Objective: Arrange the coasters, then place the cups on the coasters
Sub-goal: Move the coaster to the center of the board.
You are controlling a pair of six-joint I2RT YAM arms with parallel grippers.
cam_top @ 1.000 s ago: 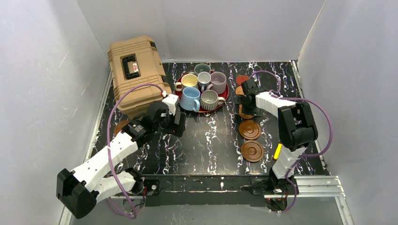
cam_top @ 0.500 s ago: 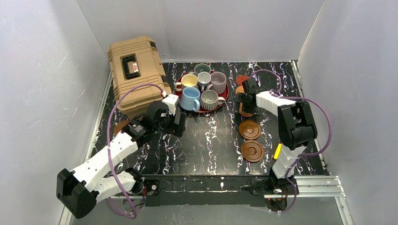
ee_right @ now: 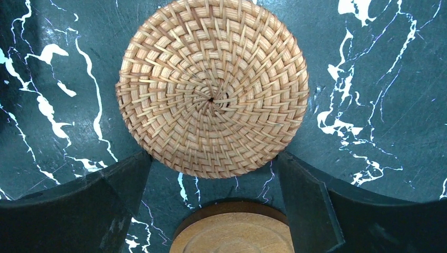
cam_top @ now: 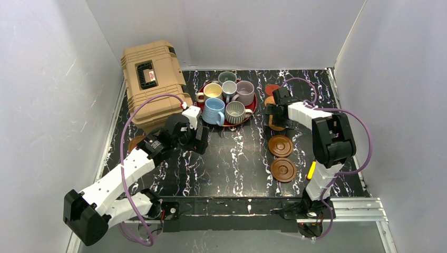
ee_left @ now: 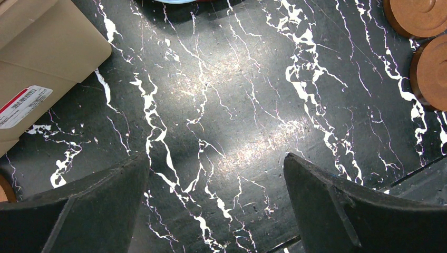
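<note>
Six cups stand packed on the red tray (cam_top: 252,109), among them a light blue cup (cam_top: 213,111), a ribbed grey one (cam_top: 235,112) and a lilac one (cam_top: 245,92). My right gripper (cam_top: 276,113) hangs open just above an orange woven coaster (ee_right: 212,87), whose near edge lies between the fingertips (ee_right: 138,167). A dark brown wood coaster (ee_right: 232,234) lies just in front of it. Two wood coasters (cam_top: 280,145) (cam_top: 283,170) lie in a line toward me. A pinkish-red coaster (cam_top: 272,89) lies at the far end. My left gripper (cam_top: 201,140) is open over bare table (ee_left: 216,105).
A tan hard case (cam_top: 152,79) fills the far left corner. Another brown coaster (cam_top: 135,142) shows partly behind the left arm. Grey walls close in on three sides. A metal rail (cam_top: 348,206) runs along the near edge.
The right gripper has shifted slightly toward the far side over the woven coaster. The left arm has not moved.
</note>
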